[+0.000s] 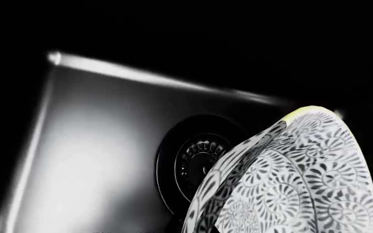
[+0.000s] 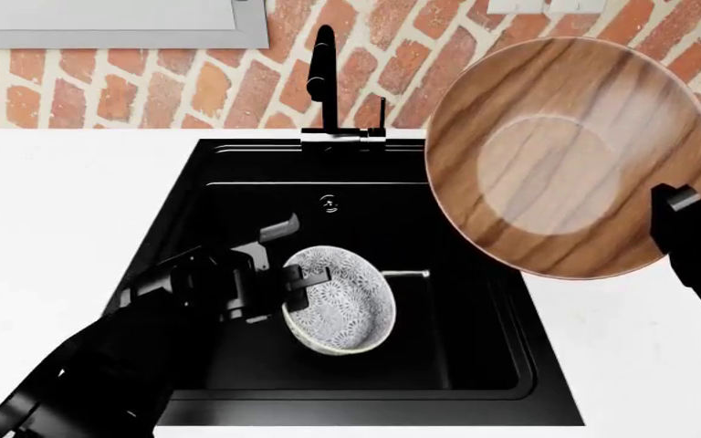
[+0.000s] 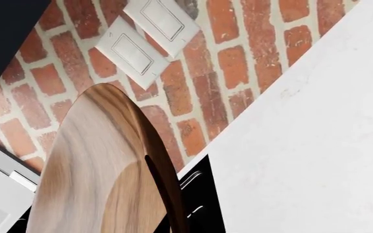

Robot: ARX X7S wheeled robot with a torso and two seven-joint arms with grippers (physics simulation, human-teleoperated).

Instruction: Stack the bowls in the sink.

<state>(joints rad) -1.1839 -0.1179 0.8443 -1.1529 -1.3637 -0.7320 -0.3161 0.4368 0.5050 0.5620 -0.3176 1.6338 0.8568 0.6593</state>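
The white floral bowl [image 2: 340, 310] hangs tilted inside the black sink [image 2: 448, 274], its rim gripped by my left gripper [image 2: 287, 278], which is shut on it. In the left wrist view the bowl [image 1: 303, 179] fills the near side, above the round drain [image 1: 196, 162]. The wide brown wood-grain bowl [image 2: 570, 155] is held up tilted over the counter and the sink's right rim, with my right gripper [image 2: 677, 203] shut on its edge. It also shows edge-on in the right wrist view [image 3: 102, 170].
A tall black faucet [image 2: 322, 82] stands behind the sink, with an overflow hole [image 2: 329, 203] below it. White countertop [image 2: 47, 228] lies on both sides. A brick wall [image 2: 400, 55] with two white switch plates [image 3: 144, 39] is behind.
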